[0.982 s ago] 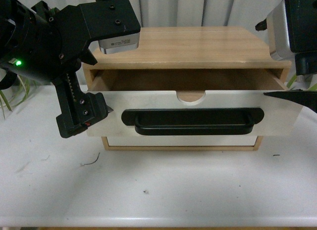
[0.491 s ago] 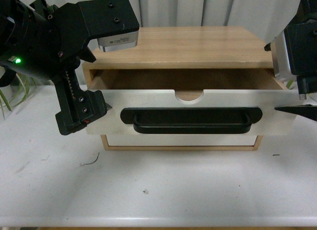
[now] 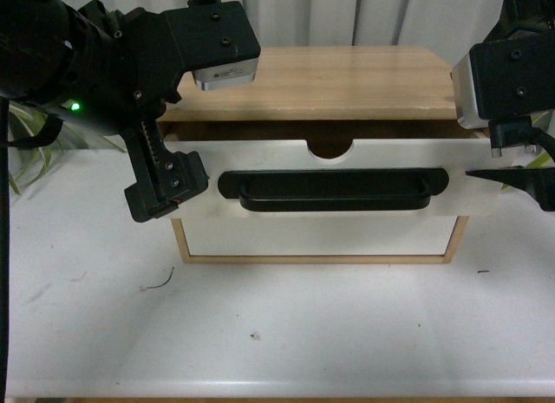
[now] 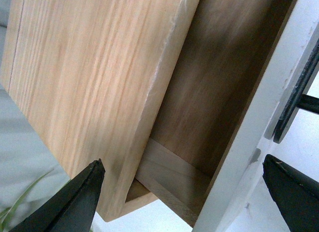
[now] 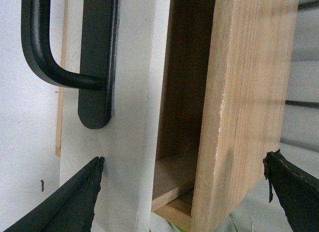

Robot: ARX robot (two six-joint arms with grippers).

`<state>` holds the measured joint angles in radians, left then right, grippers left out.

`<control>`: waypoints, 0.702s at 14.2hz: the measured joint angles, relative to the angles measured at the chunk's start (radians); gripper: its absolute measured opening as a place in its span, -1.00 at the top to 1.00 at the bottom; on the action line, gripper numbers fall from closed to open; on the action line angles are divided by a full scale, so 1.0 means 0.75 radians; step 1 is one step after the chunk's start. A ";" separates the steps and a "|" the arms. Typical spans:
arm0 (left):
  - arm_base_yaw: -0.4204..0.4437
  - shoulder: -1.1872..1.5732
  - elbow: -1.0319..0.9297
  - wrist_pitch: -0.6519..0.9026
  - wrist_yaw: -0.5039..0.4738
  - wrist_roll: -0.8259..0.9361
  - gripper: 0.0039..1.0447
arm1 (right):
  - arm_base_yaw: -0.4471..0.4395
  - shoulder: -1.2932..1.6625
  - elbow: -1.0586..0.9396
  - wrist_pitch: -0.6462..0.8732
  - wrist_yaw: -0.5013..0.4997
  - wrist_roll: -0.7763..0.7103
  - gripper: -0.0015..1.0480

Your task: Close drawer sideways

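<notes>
Drawer (image 3: 390,156) front sits nearer cabinet (image 3: 347,78) than half-second ago; dark gap above notch is narrower. Closing under way, judged unfinished: wrist views show gap behind front.

Left gripper (image 4: 187,197) and right gripper (image 5: 182,162): jaws spread wide, one at each drawer end, straddling front and cabinet.

Visible drawer interior is bare wood, nothing inside. Cabinet stands on white bench (image 3: 303,334).

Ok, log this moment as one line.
task: close drawer sideways | drawer: partly open | left hand: open, straddling drawer's left end | right hand: open, straddling right end | status: not yet closed
</notes>
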<state>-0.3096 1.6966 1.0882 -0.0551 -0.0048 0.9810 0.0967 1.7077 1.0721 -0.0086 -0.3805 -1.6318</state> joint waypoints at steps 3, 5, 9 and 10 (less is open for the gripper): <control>-0.019 0.055 0.035 0.079 -0.033 -0.016 -0.88 | -0.002 0.058 0.048 0.030 0.011 0.002 -0.88; -0.020 0.091 0.071 0.114 -0.047 -0.032 -0.88 | -0.015 0.100 0.091 0.050 0.030 0.010 -0.88; -0.022 0.164 0.130 0.162 -0.095 -0.046 -0.88 | -0.026 0.162 0.139 0.087 0.073 0.013 -0.88; -0.021 0.187 0.154 0.160 -0.109 -0.048 -0.88 | -0.026 0.183 0.159 0.087 0.080 0.020 -0.88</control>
<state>-0.3256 1.8366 1.2034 0.0650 -0.0864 0.9451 0.0772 1.8450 1.1912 0.0566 -0.3206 -1.6169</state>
